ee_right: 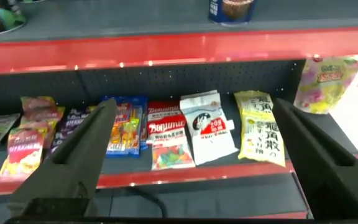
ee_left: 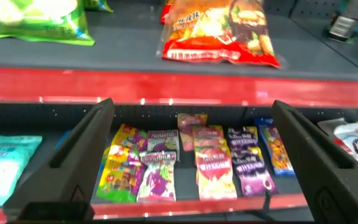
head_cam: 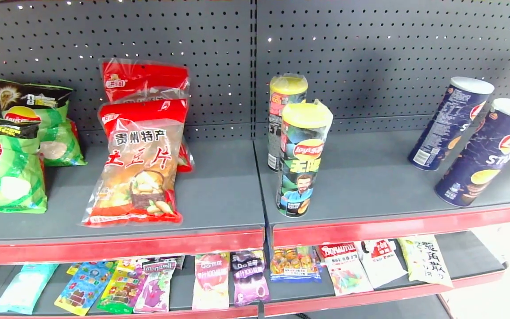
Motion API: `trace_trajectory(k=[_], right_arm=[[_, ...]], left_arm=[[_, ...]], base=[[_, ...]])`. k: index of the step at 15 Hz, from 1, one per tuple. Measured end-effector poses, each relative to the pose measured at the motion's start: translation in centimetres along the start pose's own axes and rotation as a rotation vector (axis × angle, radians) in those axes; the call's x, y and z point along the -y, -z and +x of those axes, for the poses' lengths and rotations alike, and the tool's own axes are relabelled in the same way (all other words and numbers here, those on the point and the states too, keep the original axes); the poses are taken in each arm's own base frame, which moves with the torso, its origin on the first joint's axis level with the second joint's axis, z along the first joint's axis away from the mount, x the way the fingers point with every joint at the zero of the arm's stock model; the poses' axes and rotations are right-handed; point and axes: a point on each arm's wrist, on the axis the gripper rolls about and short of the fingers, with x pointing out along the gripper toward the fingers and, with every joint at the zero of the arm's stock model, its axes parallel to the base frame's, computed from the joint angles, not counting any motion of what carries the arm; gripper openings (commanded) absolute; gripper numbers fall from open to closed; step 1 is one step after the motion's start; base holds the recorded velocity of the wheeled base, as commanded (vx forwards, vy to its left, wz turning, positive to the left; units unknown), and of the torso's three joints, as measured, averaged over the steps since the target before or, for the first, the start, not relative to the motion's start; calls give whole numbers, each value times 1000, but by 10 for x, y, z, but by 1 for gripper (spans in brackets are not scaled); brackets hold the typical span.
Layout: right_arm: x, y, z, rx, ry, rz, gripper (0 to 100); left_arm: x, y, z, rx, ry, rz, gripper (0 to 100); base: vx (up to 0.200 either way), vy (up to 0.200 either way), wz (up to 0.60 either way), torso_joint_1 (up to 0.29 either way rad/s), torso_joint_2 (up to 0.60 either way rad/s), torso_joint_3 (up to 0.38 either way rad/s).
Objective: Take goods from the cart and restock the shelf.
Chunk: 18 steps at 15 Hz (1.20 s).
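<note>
Head view high before the shelf (head_cam: 219,195); wrist views nearer, sharing its lower tier (head_cam: 472,254).

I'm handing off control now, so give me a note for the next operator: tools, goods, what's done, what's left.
Left tool: open, empty, facing candy packets on the lower shelf.
Right tool: open, empty, facing that shelf's white packet.
Upper shelf holds green chip bags, red bags, yellow-lidded cans and blue cans, with bare gaps between.
Done: cannot tell which were restocked.
Left: probably fetch goods from the cart and fill the gaps.
</note>
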Motion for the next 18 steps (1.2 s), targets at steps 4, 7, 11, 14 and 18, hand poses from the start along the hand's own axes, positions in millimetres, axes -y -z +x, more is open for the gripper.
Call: trace_trajectory(k=[4, 7, 11, 14, 18], right_arm=[[0, 0, 0, 0, 0, 0, 100], [0, 0, 0, 1, -2, 0, 100], [0, 0, 0, 1, -1, 0, 100], [0, 0, 0, 1, 0, 1, 100], [0, 0, 0, 1, 0, 1, 100]], left_arm=[[0, 0, 0, 1, -1, -1, 100], [0, 0, 0, 1, -3, -9, 100], [0, 0, 0, 1, -1, -11, 100], [0, 0, 0, 0, -1, -12, 100], [0, 0, 0, 1, -2, -12, 100]], base=[[0, -200, 0, 2, -2, 1], [0, -200, 0, 9, 2, 4], [0, -200, 0, 8, 5, 0], [0, -200, 0, 4, 1, 2], [0, -200, 0, 5, 5, -1]])
